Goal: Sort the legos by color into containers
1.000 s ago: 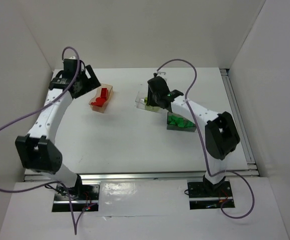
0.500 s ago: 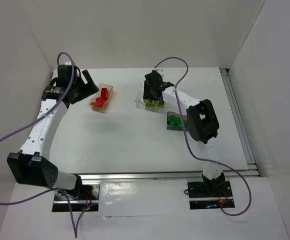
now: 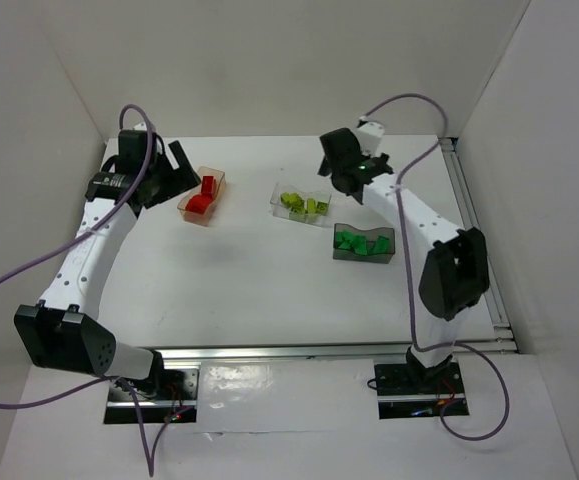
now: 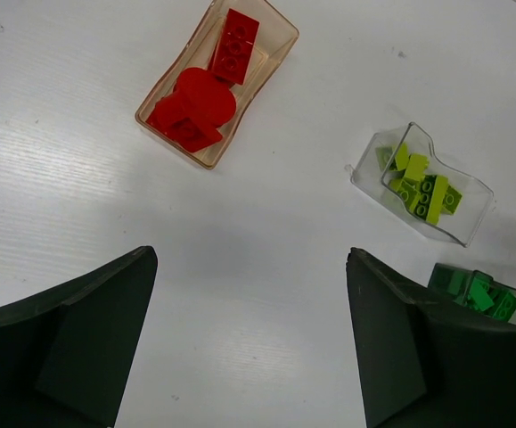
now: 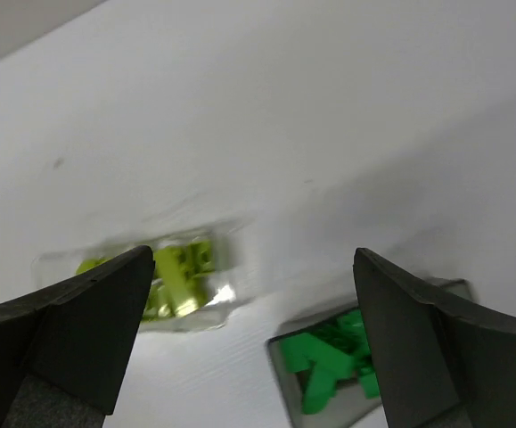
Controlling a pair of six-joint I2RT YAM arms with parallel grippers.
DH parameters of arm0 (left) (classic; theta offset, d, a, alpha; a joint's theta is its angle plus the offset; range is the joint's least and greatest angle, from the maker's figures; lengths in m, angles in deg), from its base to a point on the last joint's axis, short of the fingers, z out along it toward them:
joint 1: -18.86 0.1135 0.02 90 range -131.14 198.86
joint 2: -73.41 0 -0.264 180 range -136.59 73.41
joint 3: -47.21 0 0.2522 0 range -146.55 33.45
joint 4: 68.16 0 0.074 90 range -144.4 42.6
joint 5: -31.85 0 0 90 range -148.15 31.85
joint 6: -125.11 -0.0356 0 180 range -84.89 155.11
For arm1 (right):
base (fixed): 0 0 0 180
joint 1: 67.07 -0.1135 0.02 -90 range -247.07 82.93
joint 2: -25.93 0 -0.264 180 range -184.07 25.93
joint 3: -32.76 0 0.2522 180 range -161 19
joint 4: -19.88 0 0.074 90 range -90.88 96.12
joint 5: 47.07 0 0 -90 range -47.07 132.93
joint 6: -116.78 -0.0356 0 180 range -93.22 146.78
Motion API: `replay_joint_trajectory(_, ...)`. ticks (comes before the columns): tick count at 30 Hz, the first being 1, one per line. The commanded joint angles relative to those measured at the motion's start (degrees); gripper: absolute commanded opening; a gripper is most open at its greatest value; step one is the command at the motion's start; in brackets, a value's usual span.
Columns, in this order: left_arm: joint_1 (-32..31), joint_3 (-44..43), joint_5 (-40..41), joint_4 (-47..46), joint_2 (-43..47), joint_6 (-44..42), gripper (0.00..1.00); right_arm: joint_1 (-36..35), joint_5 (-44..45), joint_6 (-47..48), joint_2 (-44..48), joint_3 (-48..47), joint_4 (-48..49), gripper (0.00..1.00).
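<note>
The legos look fully sorted, so I judge the step in hand to be a last check and a clean retreat; do it by lifting each arm straight up before swinging it home, since the tubs look light and a brush from a finger could tip one.

The red legos (image 4: 200,107) lie in the orange-tinted tub (image 4: 266,80); the yellow-green legos (image 4: 422,185) fill the colourless tub (image 4: 373,160); the dark green legos (image 3: 354,241) sit in the smoky grey tub (image 3: 391,232); no colour looks mixed, and no loose brick shows on the tabletop (image 3: 249,270).

The three tubs stand apart, orange to the left, clear in the middle, grey nearer the right arm.

The left end effector (image 4: 249,259) hovers just beside the orange tub, fingers spread and empty; the right end effector (image 5: 253,257) hangs beyond the clear tub, likewise spread with nothing between.
</note>
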Motion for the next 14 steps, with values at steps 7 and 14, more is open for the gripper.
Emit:
replay_joint_trajectory(7,-1.6,-0.9,-2.6,-0.1,2.6,-0.4,0.94,12.5,17.4,-15.5,13.4,12.7,-19.0,1.00)
replay_joint_trajectory(14,-3.2,0.2,-2.6,-0.7,3.8,1.4,0.94,13.1,11.5,-6.5,23.9,25.3,-5.7,1.00)
